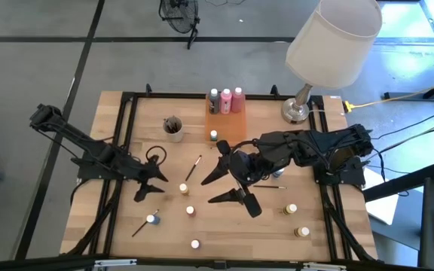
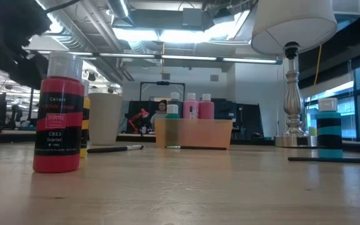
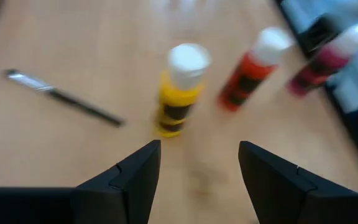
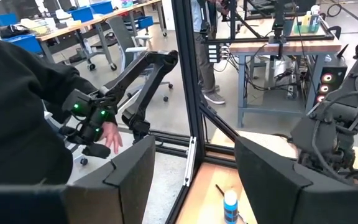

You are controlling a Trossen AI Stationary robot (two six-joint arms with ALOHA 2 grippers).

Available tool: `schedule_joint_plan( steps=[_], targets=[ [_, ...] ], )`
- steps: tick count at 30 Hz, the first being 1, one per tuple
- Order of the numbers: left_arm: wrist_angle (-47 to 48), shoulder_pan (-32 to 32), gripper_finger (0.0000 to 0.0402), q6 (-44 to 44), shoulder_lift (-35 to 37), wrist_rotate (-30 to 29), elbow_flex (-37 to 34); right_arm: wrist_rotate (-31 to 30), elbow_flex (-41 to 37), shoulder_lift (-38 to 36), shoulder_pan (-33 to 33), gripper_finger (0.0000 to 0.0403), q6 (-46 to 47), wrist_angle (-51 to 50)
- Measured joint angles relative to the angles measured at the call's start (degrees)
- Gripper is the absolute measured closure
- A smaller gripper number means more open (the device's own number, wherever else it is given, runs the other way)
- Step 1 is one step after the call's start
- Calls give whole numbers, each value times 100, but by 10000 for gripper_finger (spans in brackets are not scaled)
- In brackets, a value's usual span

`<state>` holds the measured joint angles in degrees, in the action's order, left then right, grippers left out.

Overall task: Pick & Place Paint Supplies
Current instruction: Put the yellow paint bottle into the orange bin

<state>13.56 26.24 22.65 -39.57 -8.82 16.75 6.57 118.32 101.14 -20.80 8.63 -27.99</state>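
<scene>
Three tall squeeze bottles [image 1: 226,100] stand in the orange tray [image 1: 228,128], with a small pot [image 1: 213,136] at its near end. Several white-capped pots stand scattered on the table, among them a yellow pot [image 1: 183,188] [image 3: 178,87] and a red pot [image 3: 250,65]. A paintbrush [image 1: 193,167] lies flat between the arms. My left gripper [image 1: 149,184] [image 3: 199,168] is open, just left of the yellow pot and touching nothing. My right gripper [image 1: 224,186] [image 4: 194,168] hangs open over the table's middle and holds nothing.
A white cup [image 1: 173,128] holding brushes stands left of the tray. A lamp [image 1: 330,45] stands at the far right corner. More pots [image 1: 291,208] and another brush [image 1: 138,227] lie toward the near edge. Beyond the table's near edge, a person's hand [image 4: 107,134] shows.
</scene>
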Motion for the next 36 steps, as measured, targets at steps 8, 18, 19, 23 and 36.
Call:
schedule_joint_plan(
  steps=[8,18,19,23,36],
  targets=[
    [-249,-2,188,-114,-654,-477,2,-100,2,0,2,178,19,37],
    [-721,-2,188,205,-1498,-505,1,-100,0,0,13,178,255,31],
    [-855,-2,189,167,-1563,-505,2,-100,2,0,13,178,253,31],
    [-1266,-2,191,-34,-1795,-505,2,-100,0,0,13,178,255,33],
    [-2539,-2,191,-332,-2755,-448,2,-96,2,0,15,178,297,-9]
  ],
)
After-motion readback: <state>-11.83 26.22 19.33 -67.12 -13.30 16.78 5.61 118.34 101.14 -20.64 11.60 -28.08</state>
